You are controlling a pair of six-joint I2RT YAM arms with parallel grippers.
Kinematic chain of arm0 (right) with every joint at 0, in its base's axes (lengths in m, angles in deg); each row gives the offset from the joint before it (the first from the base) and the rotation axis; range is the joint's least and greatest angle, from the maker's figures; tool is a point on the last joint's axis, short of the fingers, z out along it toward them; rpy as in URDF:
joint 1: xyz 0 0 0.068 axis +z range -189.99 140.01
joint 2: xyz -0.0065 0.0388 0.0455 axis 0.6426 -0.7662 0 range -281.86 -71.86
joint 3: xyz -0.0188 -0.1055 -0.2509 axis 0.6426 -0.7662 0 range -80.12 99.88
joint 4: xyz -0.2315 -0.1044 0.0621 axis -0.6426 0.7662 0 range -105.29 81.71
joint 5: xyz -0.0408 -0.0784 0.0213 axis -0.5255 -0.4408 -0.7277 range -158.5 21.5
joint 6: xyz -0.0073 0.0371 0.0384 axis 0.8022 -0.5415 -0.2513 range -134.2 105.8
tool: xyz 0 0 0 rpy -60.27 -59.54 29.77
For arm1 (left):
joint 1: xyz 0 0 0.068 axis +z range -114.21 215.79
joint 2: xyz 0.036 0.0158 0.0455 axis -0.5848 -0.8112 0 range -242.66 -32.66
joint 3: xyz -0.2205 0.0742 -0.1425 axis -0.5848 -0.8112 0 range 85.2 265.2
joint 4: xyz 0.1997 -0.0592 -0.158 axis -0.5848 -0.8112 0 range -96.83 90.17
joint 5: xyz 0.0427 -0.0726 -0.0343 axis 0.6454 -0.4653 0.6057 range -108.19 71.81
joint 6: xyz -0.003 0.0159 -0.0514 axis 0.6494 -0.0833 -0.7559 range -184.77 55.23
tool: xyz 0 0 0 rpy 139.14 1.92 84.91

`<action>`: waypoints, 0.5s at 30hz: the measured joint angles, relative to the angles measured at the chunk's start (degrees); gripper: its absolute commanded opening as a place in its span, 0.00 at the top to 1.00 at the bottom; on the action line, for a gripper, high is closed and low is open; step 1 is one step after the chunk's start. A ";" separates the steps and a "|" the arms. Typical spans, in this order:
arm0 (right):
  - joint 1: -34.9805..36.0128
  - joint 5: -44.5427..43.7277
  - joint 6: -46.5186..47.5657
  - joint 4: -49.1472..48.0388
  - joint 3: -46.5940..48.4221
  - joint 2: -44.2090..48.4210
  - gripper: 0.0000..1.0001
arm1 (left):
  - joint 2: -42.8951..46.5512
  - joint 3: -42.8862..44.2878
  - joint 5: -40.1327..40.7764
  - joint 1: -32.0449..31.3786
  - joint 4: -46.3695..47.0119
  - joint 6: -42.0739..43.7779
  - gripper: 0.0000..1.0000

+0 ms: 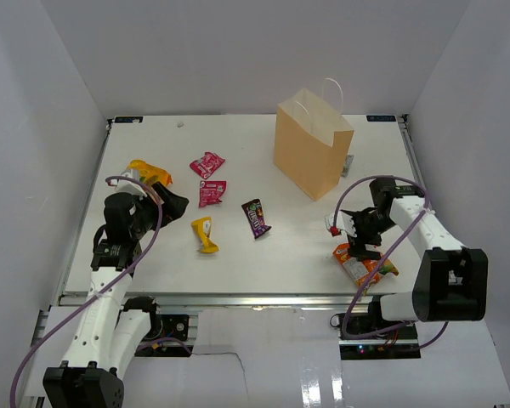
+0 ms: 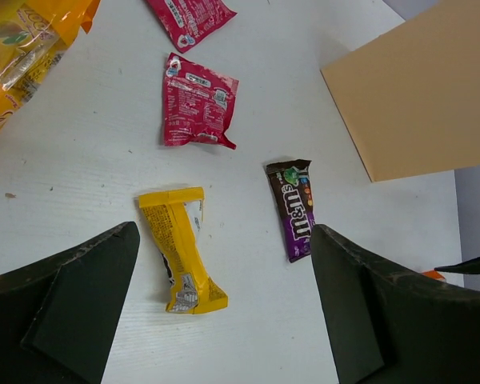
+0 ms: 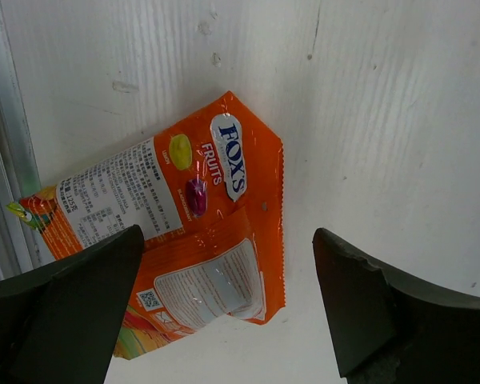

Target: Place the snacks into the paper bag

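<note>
The tan paper bag (image 1: 313, 143) stands upright at the back right; its side shows in the left wrist view (image 2: 420, 92). On the table lie two pink packets (image 1: 207, 164) (image 1: 212, 193), a yellow packet (image 1: 205, 235) and a dark purple bar (image 1: 256, 218). One orange bag (image 1: 147, 174) lies at the left, another orange bag (image 1: 362, 263) near the front right edge. My left gripper (image 1: 172, 204) is open and empty above the yellow packet (image 2: 178, 248). My right gripper (image 1: 362, 235) is open, just above the orange bag (image 3: 184, 252).
The table's front metal edge (image 3: 4, 168) runs right beside the right orange bag. White walls enclose the table on three sides. A small grey object (image 1: 348, 165) lies behind the paper bag.
</note>
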 measured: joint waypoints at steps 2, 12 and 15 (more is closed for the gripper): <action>0.00 -1.75 -3.17 -1.33 0.13 -2.75 0.08 | 0.52 -0.37 0.00 0.00 -0.24 -0.11 0.02; 0.00 -5.64 -14.10 -7.10 -1.75 -5.16 0.50 | 0.83 -1.16 -0.83 -0.02 -0.33 -0.50 0.02; 0.00 -5.33 -15.76 -7.04 -1.81 -6.29 0.67 | 0.79 -1.16 -0.98 0.00 -0.33 -0.59 0.02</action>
